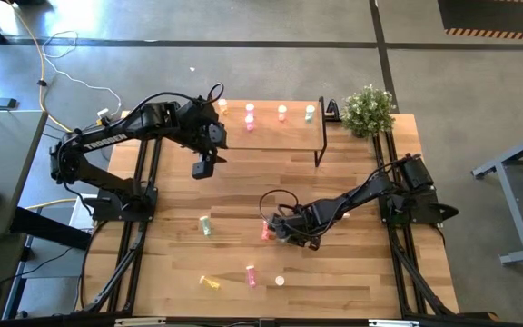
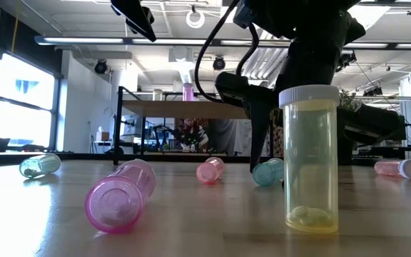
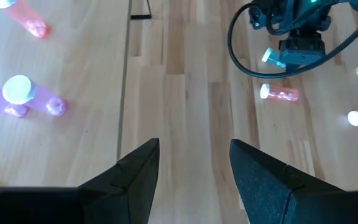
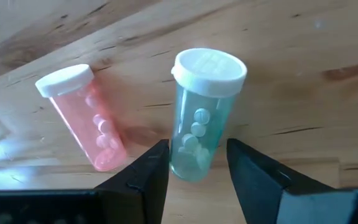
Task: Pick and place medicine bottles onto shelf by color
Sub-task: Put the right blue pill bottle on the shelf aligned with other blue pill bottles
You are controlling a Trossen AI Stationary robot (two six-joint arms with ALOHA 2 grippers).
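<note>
Right hand [image 4: 194, 165] straddles unlabelled green bottle [image 4: 201, 112] beside pink bottle [image 4: 86, 115]

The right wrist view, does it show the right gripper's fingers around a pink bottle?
No, the fingers sit on either side of the green bottle, while the pink bottle lies beside it, outside them.

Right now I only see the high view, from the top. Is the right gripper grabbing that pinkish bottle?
Observer: No. The right gripper has a green bottle lying between its open fingers. The pinkish bottle lies beside it.
Operator: What's the white dot below it in my picture?
Observer: The cap of a yellow bottle standing upright, with pills at its bottom.
Operator: Is the left gripper holding anything?
Observer: No. The left gripper is open and empty above bare wood.
</note>
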